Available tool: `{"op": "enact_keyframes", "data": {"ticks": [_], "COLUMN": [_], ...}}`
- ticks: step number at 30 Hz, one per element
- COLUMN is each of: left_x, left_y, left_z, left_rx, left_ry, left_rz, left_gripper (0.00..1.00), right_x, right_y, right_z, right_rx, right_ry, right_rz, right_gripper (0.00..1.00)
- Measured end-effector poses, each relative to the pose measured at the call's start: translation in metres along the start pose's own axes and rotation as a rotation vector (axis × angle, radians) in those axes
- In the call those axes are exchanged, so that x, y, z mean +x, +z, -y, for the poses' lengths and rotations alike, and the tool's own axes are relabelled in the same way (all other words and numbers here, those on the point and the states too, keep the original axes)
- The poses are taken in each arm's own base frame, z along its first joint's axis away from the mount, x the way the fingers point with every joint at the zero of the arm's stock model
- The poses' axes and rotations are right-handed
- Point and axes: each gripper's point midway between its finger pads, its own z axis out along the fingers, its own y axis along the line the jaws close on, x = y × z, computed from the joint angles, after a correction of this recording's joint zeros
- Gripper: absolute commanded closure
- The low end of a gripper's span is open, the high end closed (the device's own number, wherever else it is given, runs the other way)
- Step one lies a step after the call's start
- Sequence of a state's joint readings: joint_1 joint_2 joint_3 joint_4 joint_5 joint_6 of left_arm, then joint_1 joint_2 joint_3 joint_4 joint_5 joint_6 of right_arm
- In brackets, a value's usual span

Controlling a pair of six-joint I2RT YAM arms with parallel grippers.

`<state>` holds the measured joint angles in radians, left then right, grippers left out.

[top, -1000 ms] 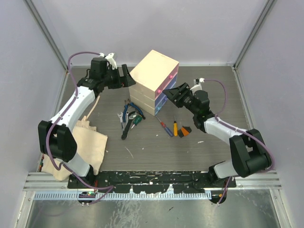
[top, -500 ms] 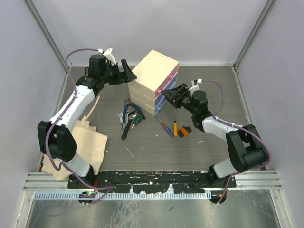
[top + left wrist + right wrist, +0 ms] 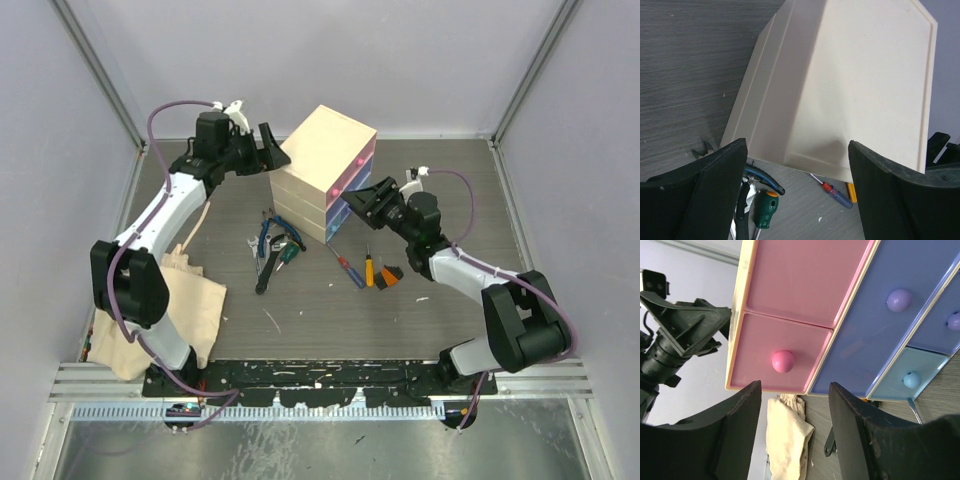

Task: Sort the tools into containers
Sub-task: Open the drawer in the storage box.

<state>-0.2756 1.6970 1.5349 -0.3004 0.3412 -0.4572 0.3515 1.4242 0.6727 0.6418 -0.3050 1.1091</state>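
While my left pincer (image 3: 797, 145) stands wide and empty just behind the cream chest (image 3: 322, 148), my right pincer (image 3: 795, 386) is partly spread, holding nothing, facing the round knob (image 3: 783, 361) of a pink drawer (image 3: 765, 337). Blue-handled pliers (image 3: 268, 232), a green-handled screwdriver (image 3: 287, 256), a red-handled screwdriver (image 3: 349, 269) and an orange-handled screwdriver (image 3: 368, 271) lie on the bench (image 3: 320, 312) before the chest.
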Motion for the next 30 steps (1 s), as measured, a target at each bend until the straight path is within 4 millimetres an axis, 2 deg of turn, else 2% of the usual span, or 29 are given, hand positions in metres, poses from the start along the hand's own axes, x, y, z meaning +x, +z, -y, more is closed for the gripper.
{"op": "enact_keyframes", "data": {"ticks": [3,9,19,30], "left_x": [0.007,0.008,0.007,0.009], "left_y": [0.006,0.006,0.006,0.004], "left_z": [-0.004,-0.003,-0.003,-0.001], "left_rx": [-0.004,0.008,0.009,0.004], "left_ry": [-0.010,-0.006,0.018,0.024], "left_rz": [-0.026,-0.031,-0.030,-0.041], "left_gripper": [0.22,0.27,0.27,0.27], "right_x": [-0.002,-0.002,0.003,0.000], "right_y": [-0.001,0.000,0.013,0.015], "right_z": [-0.001,-0.002,0.006,-0.012], "right_rx": [0.002,-0.005,-0.035,-0.127], "right_ry": [-0.009,-0.005,0.056,0.071], "right_rz": [0.009,0.009,-0.010,-0.001], "right_gripper": [0.41,0.43,0.43,0.49]}}
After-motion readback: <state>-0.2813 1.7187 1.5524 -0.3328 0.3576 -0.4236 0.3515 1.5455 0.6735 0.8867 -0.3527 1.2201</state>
